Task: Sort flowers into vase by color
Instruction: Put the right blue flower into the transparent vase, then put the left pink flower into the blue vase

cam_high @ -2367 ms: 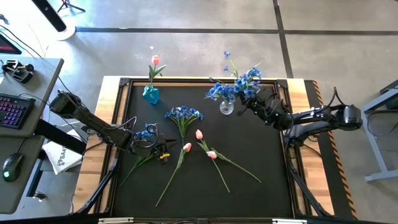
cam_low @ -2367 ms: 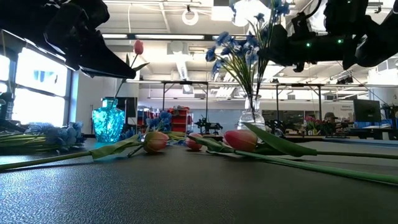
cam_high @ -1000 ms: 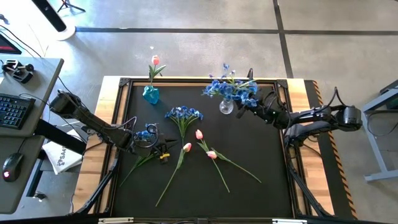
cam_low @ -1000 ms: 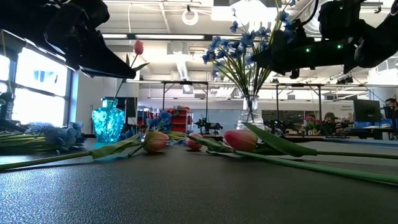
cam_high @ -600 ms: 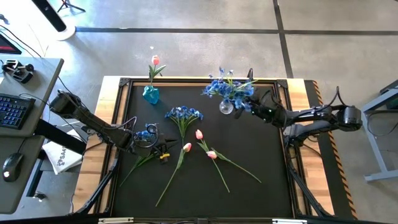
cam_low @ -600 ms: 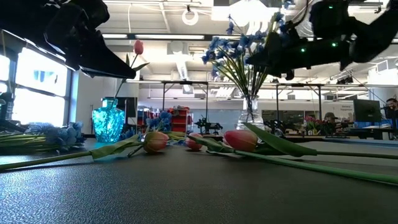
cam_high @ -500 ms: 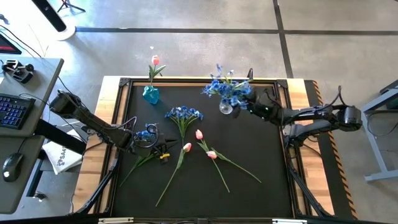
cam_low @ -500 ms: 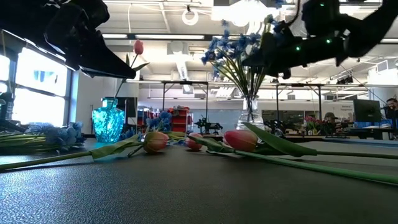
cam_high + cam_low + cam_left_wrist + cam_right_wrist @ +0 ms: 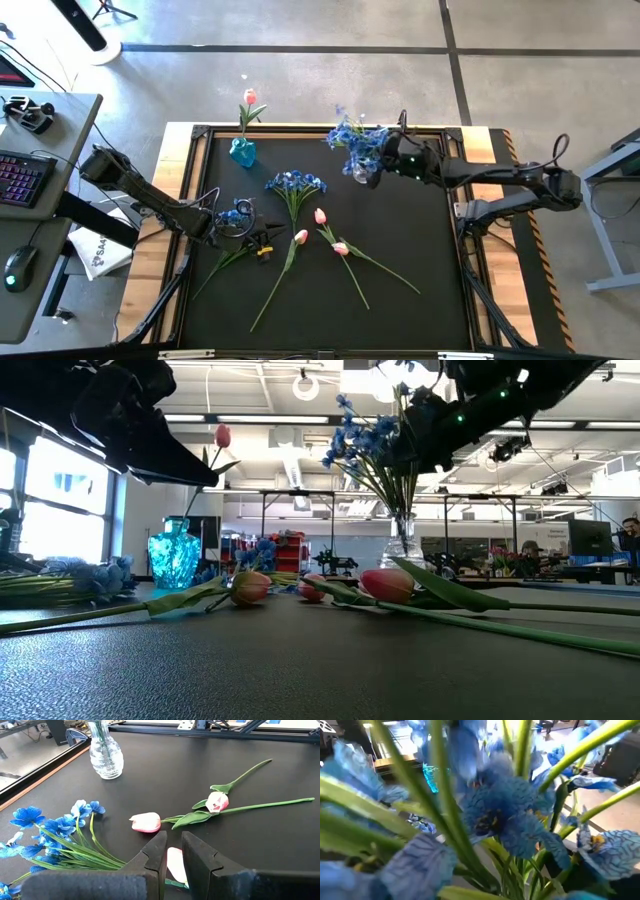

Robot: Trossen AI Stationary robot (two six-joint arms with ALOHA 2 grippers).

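Leftmost, the left end effector [image 9: 262,243] sits low over the black counter [image 9: 430,300], its fingers nearly closed with only a thin gap, grasping nothing; a pink tulip head [image 9: 174,864] lies just beyond its tips in the left wrist view. Beside it lies a loose bunch of blue blossoms [image 9: 234,214]. Toward the counter's rear left, a teal vase [image 9: 242,152] stands upright with 1 pink tulip [image 9: 249,97] in it. Near the middle, another blue bunch [image 9: 296,183] lies flat, and below it 3 pink tulips [image 9: 318,228] lie with their stems fanning toward the front edge. Further right, a clear glass vase [image 9: 364,172] stands at the rear and holds blue blossoms [image 9: 357,139] on green stems. The right end effector [image 9: 395,160] is just beside those blossoms, above the vase; its wrist view is filled with blue petals and green stems, and I cannot tell whether its fingers are clenched or released.
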